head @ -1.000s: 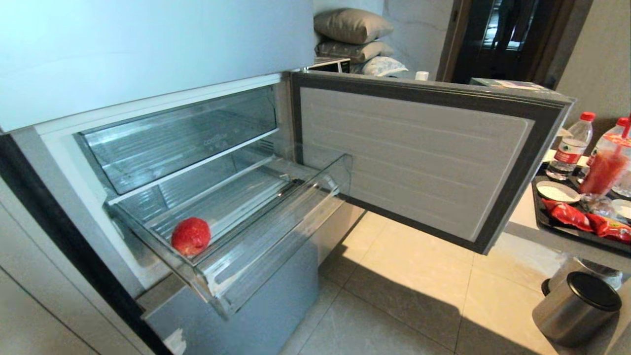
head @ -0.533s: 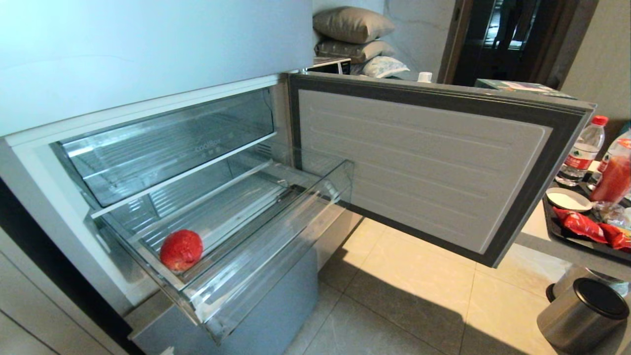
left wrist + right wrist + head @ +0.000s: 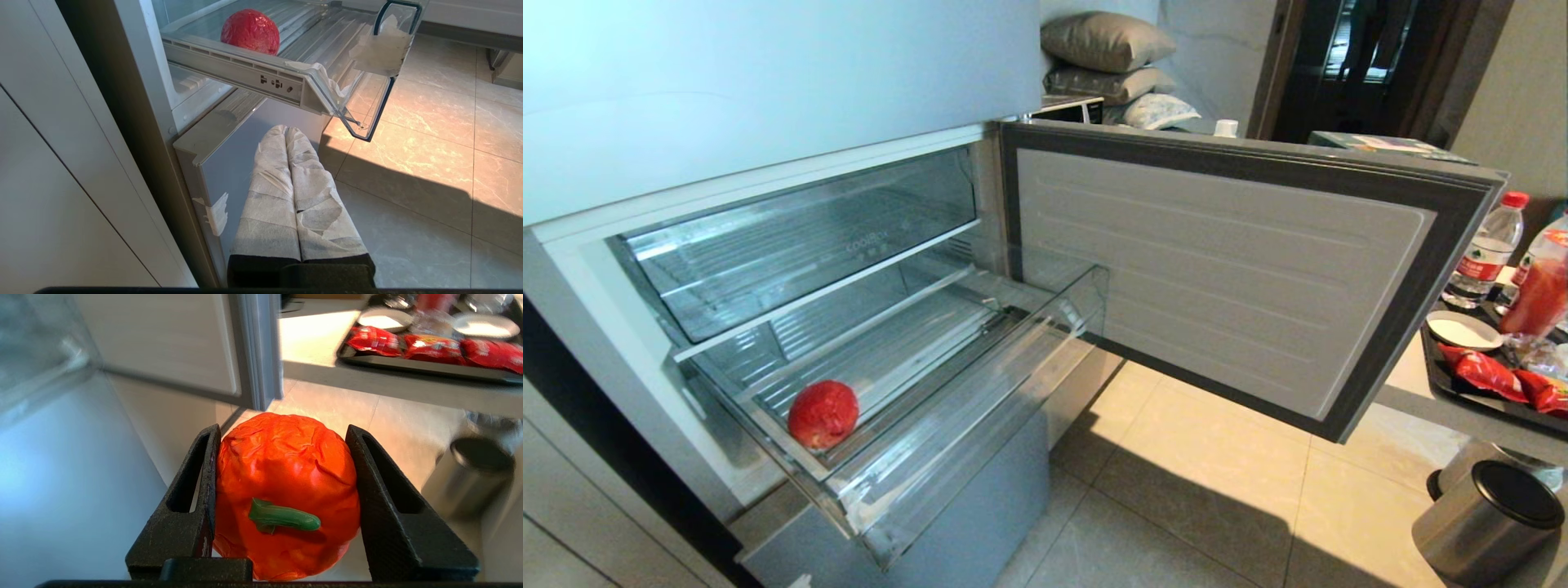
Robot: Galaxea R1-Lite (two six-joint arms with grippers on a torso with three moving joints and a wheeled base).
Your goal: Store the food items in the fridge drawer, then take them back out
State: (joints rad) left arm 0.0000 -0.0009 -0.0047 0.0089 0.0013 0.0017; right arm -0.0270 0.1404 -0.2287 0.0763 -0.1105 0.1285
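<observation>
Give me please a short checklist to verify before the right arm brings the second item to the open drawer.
1. Grip: right gripper is shut on the orange-red pepper, a finger on each side. Ok.
2. Fridge drawer pulled out, its top open. Ok.
3. Free room in the drawer: only the round red fruit lies near its left front corner. Ok.
4. Fridge door swung open, away from the drawer. Ok.
5. Left gripper shut, low beside the fridge, below the drawer. Ok.
6. Path of the right arm: not in the head view. Cannot tell.

The round fruit (image 3: 823, 414) lies in the fridge drawer (image 3: 980, 408), left of the open door (image 3: 1225, 269).
</observation>
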